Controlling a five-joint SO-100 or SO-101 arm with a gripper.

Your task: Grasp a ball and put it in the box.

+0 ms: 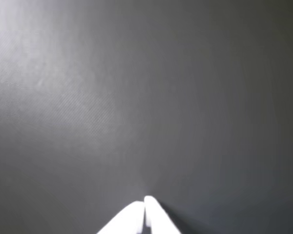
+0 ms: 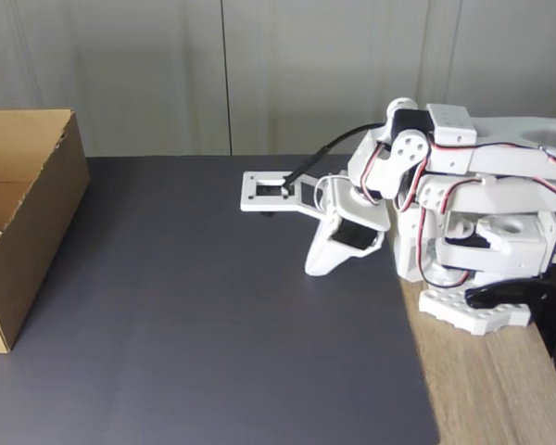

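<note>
The ball cannot be found in either view, so its direction from the fingers (image 1: 145,202) cannot be told. They are closed together, empty, tips down near the dark mat (image 2: 213,324) on the desk (image 2: 491,380). The cardboard box (image 2: 28,222) sits at far left in the fixed view.
</note>
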